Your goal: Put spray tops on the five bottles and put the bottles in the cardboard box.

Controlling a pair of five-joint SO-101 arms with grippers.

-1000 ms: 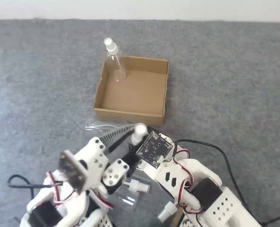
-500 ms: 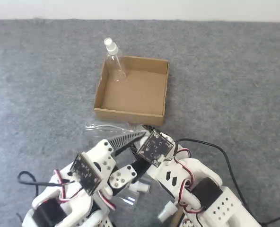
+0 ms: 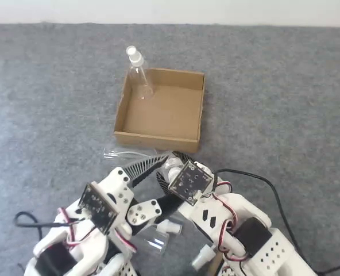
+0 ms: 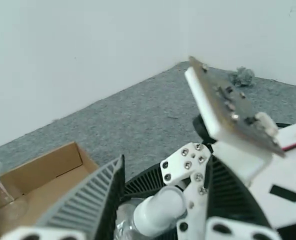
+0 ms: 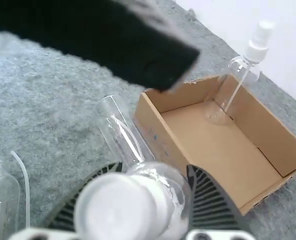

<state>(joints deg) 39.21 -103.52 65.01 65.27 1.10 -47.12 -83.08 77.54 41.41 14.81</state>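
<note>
Between the ribbed fingers of the right claw (image 5: 150, 172) sits a clear bottle (image 5: 155, 187), clamped round its upper body, with a white spray top (image 5: 115, 212) on its neck facing back toward that arm's wrist. The left claw (image 4: 155, 172) stands open around the same top, a ribbed finger on each side. At least one side shows a gap, so it is not yet gripping.

The step in hand looks like seating and tightening the top. To do it well, the left claw should close squarely on the broad collar of the top rather than its nozzle, then turn about the bottle's own axis. The right claw has to keep a firm hold, or the smooth bottle may spin or slip in its fingers. Any tilt between the two claws risks cross-threading.

Just ahead of the right claw a bottle with a tube inside lies on the bench (image 3: 285, 86), and the cardboard box (image 3: 158, 140) is right beyond it. The held bottle should be lifted over both that bottle and the near wall. A finished bottle (image 3: 138, 75) leans in the box's far corner, well ahead of both claws, so the held bottle is best set down away from it.
</note>
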